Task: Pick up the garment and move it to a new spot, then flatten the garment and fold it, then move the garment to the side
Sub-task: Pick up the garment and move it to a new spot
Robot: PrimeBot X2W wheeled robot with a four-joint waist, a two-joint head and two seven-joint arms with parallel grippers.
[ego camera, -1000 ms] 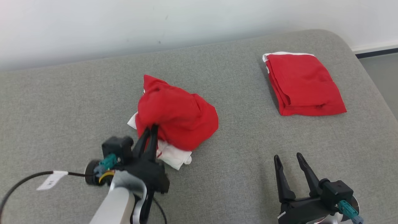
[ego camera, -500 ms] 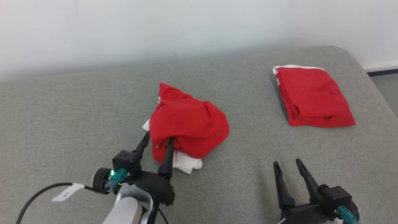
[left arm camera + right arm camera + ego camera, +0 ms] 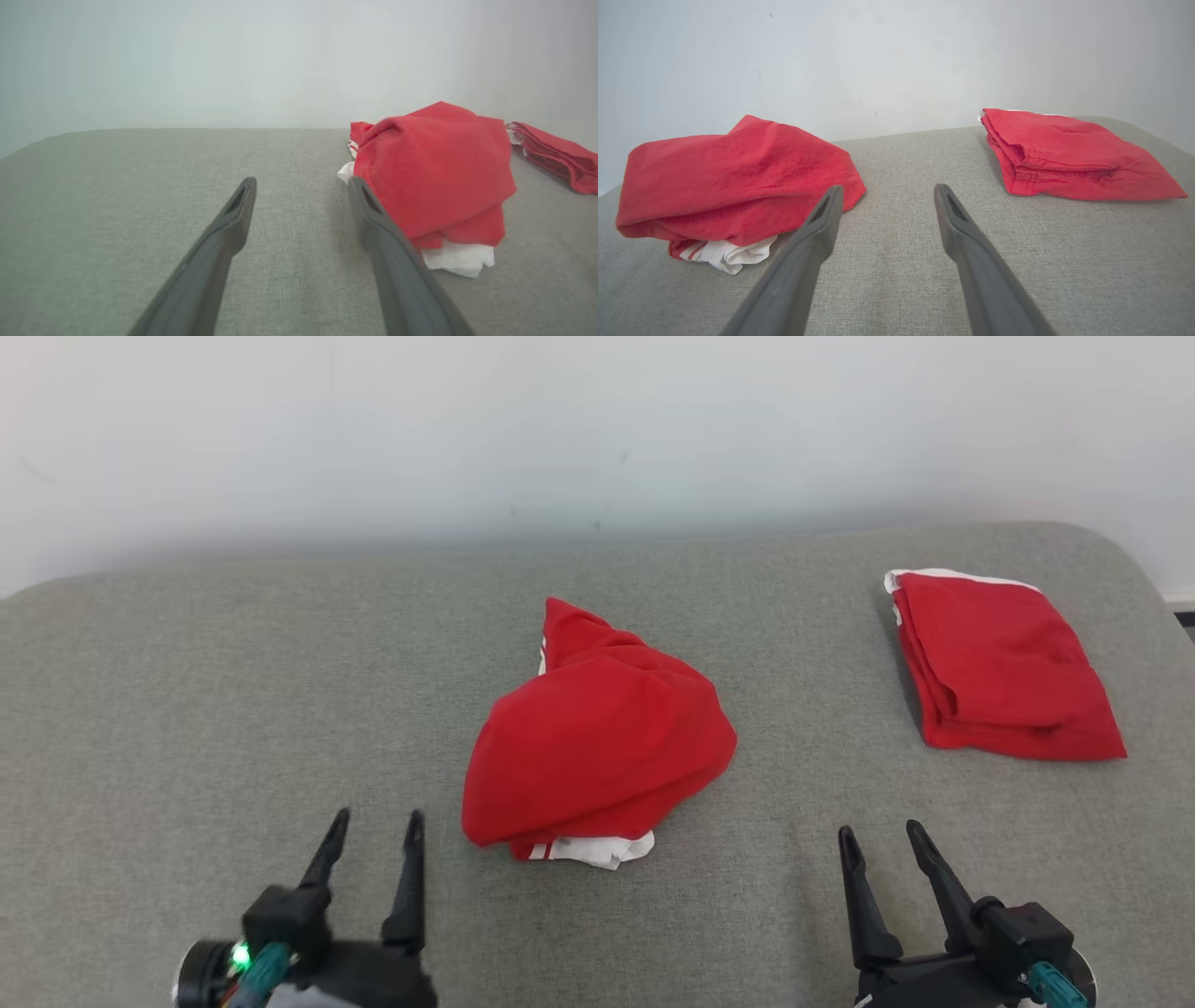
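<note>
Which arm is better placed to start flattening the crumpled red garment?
Left, probably: the open left end effector sits right beside the crumpled red-and-white cloth garment; the open right end effector is farther off.

Open grey cushion (image 3: 205,709) left of the crumpled red garment (image 3: 597,747), clear lane between it and the folded red garment (image 3: 1004,663), wall (image 3: 597,429) behind both

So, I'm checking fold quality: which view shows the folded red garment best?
Right wrist view: the folded red garment lies close and whole, layered edge visible. Head view shows it whole from above, smaller. Left wrist view catches a cropped strip.
</note>
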